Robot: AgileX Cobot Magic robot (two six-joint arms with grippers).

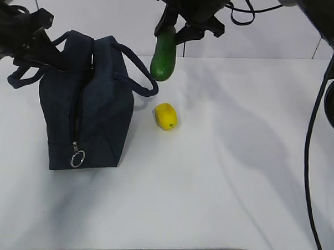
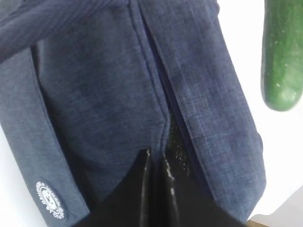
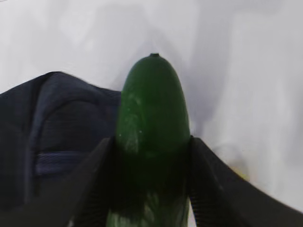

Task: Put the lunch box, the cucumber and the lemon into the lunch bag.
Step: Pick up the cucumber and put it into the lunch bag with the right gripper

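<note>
Right gripper point(image 1: 172, 26) clamped on cucumber point(image 1: 163, 57), hanging at 2 o'clock from lunch bag point(image 1: 95, 116). Left gripper point(image 2: 155, 163) pinched together at bag's zipper opening. Lemon point(image 1: 166, 116) waits on counter point(image 1: 225, 177); lunch box nowhere visible.

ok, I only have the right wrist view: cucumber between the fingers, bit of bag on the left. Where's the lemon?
Observer: The lemon lies on the table, just right of the bag, untouched.
Operator: Is the cucumber over the opening?
Observer: No. The cucumber hangs nearly upright beside the bag's right handle, above bare table.
Operator: Left arm?
Observer: Left gripper is shut at the top of the bag, right at the zipper slit, which gapes a little there.
Operator: Lunch box?
Observer: Not in any view.
</note>
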